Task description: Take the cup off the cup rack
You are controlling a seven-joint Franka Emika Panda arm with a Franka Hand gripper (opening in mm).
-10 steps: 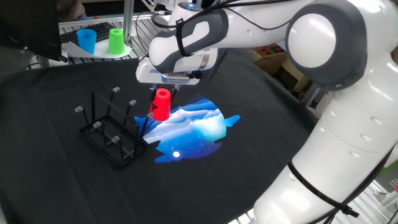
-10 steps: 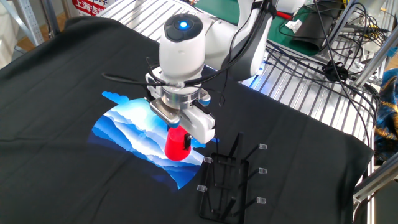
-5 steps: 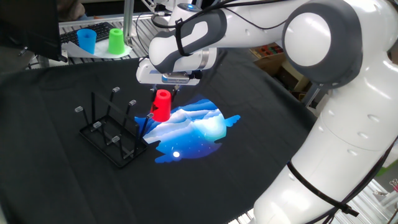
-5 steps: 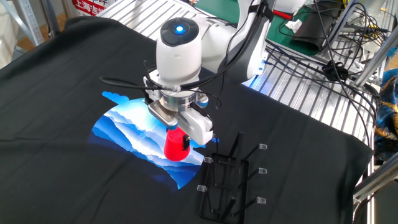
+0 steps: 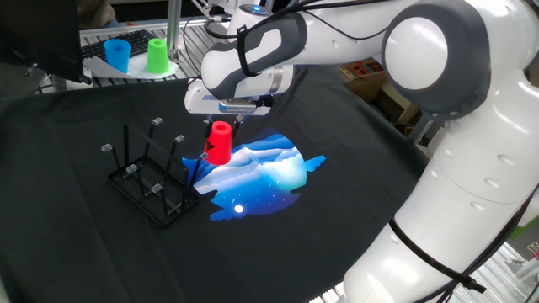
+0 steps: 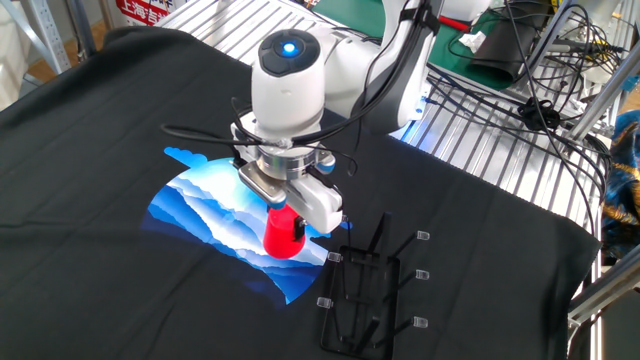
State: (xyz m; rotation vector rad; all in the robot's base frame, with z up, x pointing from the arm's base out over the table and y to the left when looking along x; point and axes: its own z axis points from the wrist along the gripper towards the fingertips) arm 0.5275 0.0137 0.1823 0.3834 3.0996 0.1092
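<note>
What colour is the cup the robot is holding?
Bright red; the cup shows best in the first fixed view.

We see a glossy white arm (image 5: 438,101) with grey joint bands, black cables along it, and a blue light on the wrist cap (image 6: 291,44).

Cup (image 5: 219,141): smooth red plastic, slight gloss. Rack (image 5: 152,175): thin black wire, matt, with pale tips on the pegs. Surface (image 5: 101,244): matt black cloth, creased, with a blue-white print (image 5: 261,175). Arm (image 5: 438,101): glossy white plastic shell, grey joints.
</note>
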